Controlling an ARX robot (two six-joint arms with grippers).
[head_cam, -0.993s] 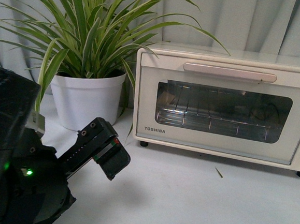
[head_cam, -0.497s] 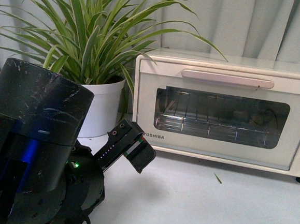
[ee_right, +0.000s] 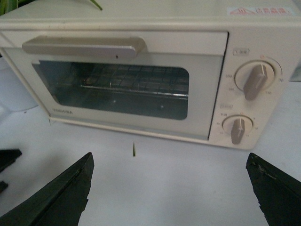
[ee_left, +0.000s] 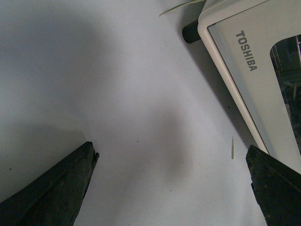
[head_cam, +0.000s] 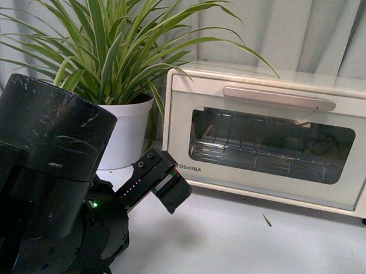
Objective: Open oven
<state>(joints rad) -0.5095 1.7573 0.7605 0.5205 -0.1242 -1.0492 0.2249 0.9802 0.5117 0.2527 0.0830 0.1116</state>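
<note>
Front view: potted plant (head_cam: 123, 132) at 10 o'clock. Left gripper (ee_left: 167, 188) at 7 o'clock, fingers spread wide, empty, above the table (head_cam: 237, 255). Oven (head_cam: 271, 144) at 2 o'clock on the table, door shut, bar handle (head_cam: 279, 98) along the door top, "TOSHIBA" (head_cam: 188, 168) at door's lower left. Right gripper (ee_right: 167, 193) also agape, empty, facing the oven front. Two dials (ee_right: 256, 81) on the right panel, markings unreadable.

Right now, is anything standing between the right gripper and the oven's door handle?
Nothing visible does. The open fingers of the right gripper frame bare white tabletop up to the boxy cream-white toaster oven; only a tiny sliver lies before the door, and the long bar handle is uncovered.
</note>
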